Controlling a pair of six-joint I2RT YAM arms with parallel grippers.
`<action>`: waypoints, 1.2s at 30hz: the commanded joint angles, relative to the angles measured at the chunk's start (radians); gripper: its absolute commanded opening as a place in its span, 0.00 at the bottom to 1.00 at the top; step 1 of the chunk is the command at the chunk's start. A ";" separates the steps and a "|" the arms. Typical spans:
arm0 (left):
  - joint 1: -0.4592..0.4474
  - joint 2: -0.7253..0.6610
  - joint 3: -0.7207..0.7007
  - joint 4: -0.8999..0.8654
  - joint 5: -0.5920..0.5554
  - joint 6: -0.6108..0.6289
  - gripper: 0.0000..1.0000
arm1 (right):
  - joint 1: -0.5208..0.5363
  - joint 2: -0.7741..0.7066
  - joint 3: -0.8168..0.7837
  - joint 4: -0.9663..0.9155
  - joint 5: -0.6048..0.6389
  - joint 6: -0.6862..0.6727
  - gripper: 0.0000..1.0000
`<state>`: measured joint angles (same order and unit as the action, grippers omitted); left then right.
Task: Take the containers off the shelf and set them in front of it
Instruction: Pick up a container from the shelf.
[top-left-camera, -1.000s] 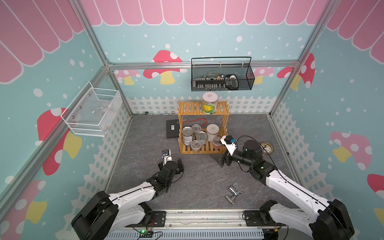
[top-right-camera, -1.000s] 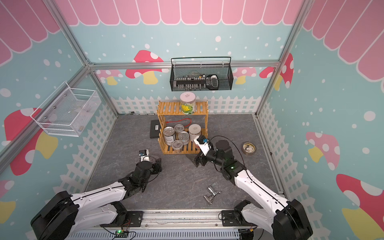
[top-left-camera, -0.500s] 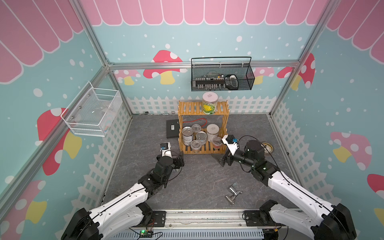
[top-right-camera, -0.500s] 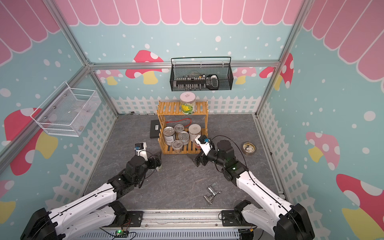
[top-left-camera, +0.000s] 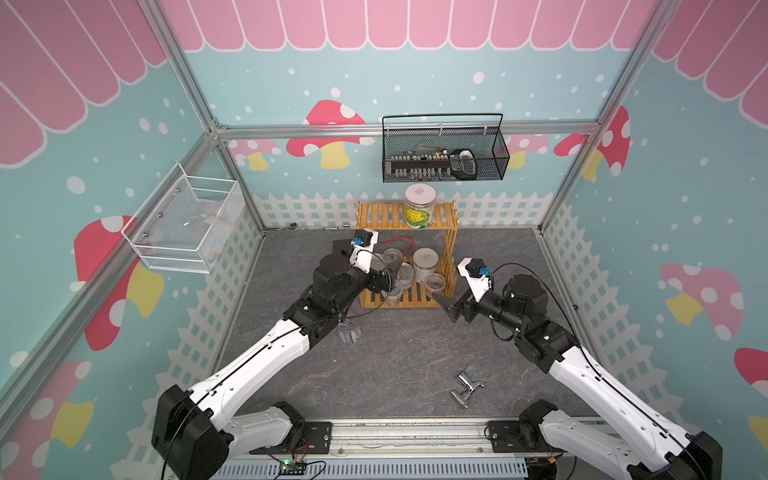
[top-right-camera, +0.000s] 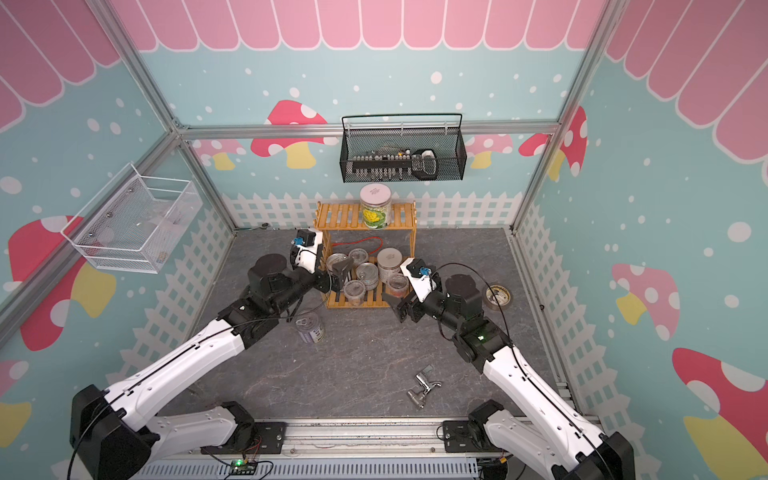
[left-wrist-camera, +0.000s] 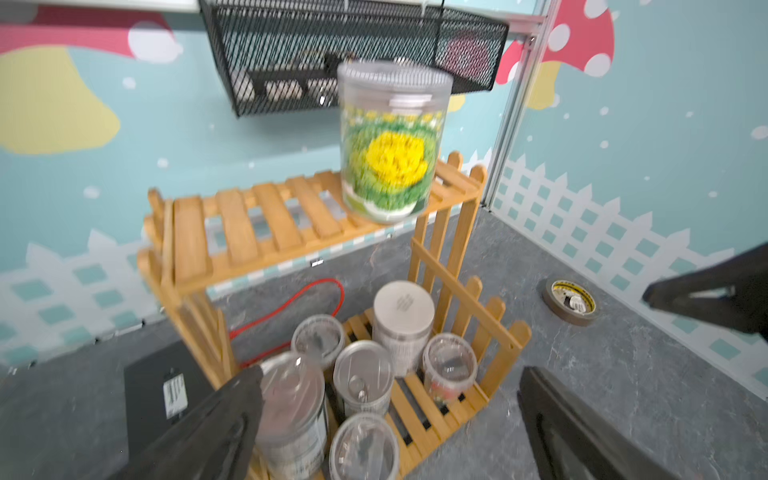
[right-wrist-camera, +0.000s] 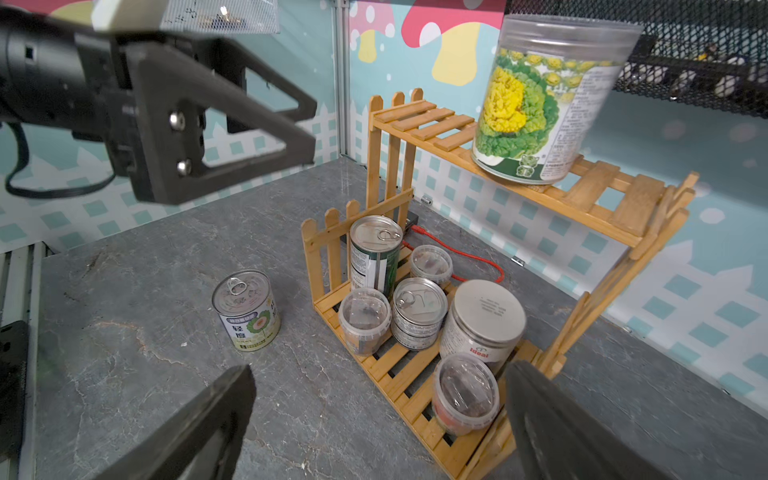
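The shelf (top-left-camera: 376, 216) stands at the centre of both top views, a little in front of the rear fence wall (top-left-camera: 311, 212). Its upper tier carries one item, the white-lidded clear jar (top-left-camera: 419, 208) with the yellow-green label, upright toward the right end.

The lower tier holds six containers, all upright:
- a tall pull-tab tin (right-wrist-camera: 375, 253) at the left side
- a short pull-tab tin (right-wrist-camera: 419, 309) in the middle
- the white-lidded silver canister (right-wrist-camera: 484, 322) toward the right
- three clear lidded cups: a front-left cup (right-wrist-camera: 365, 318), a rear cup (right-wrist-camera: 431, 262) and a front-right cup (right-wrist-camera: 465, 392)

The purple-labelled tin (top-right-camera: 311, 328) stands upright on the grey floor (top-right-camera: 365, 365), below and left of the shelf in the frame and apart from its front left corner. The left arm (top-left-camera: 266, 353) partly covers this tin in a top view.

The left gripper (right-wrist-camera: 307, 126) has its jaws spread wide and holds nothing. It is held high in front of the shelf's left part and overlaps the tall pull-tab tin in both top views. It does not touch that tin.

The right gripper (top-left-camera: 448, 308) has its jaws spread wide and holds nothing. It sits just off the right front corner of the shelf, well above the level of the front-right cup.

A tape roll (top-right-camera: 497, 296) lies flat on the floor right of the shelf, and a chrome faucet (top-right-camera: 424, 390) lies in the lower centre-right of the frame
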<state>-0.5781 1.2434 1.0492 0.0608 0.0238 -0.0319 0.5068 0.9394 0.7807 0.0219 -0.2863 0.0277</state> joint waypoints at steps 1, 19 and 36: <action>0.025 0.089 0.144 0.002 0.135 0.066 0.99 | -0.019 -0.024 0.027 -0.040 0.061 0.005 0.98; 0.047 0.538 0.671 -0.119 0.132 0.033 0.99 | -0.078 -0.027 0.064 -0.056 0.076 0.008 0.99; 0.067 0.731 0.923 -0.200 0.150 0.052 0.99 | -0.117 0.042 0.114 -0.039 0.020 0.000 0.99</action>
<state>-0.5190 1.9430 1.9282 -0.1032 0.1535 0.0082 0.3988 0.9699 0.8665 -0.0364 -0.2447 0.0303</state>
